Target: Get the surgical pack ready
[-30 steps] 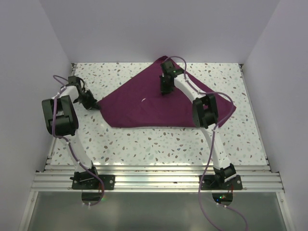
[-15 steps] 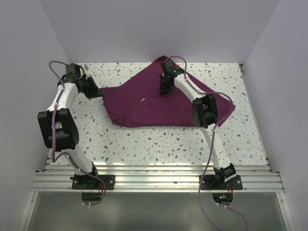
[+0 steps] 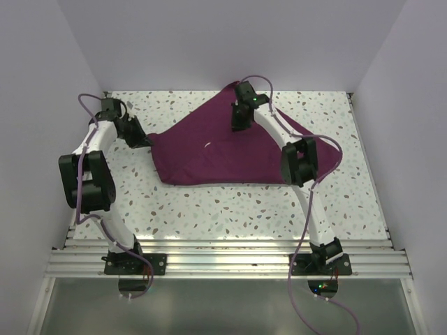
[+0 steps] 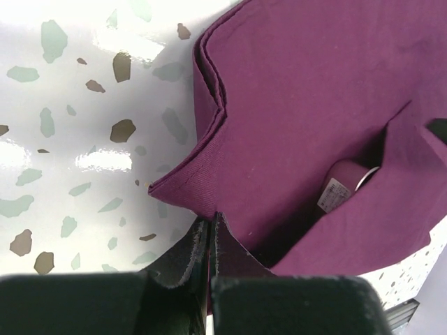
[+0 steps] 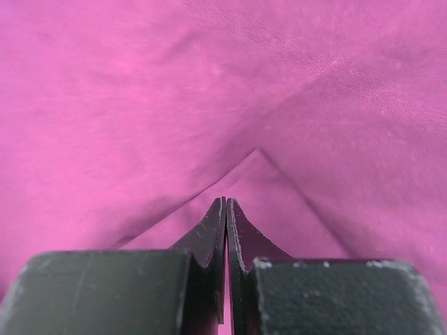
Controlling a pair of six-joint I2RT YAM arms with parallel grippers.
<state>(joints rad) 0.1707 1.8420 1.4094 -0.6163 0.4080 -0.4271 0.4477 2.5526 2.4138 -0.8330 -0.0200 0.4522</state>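
The left gripper (image 3: pixel 142 139) is pinching the left corner of the purple cloth (image 3: pixel 209 157). The right gripper (image 3: pixel 239 125) is pinching a fold of it near the tabletop's (image 3: pixel 209 209) far edge.

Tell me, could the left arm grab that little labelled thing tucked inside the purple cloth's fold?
Probably not yet. The left pincer is shut on the cloth corner, and the labelled thing sits deeper inside the fold, partly covered.

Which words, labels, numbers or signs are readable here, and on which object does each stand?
None can be read. A small white label sits on a rounded pinkish object inside the fold of the plum-purple cloth; its print is too small and blurred to read.
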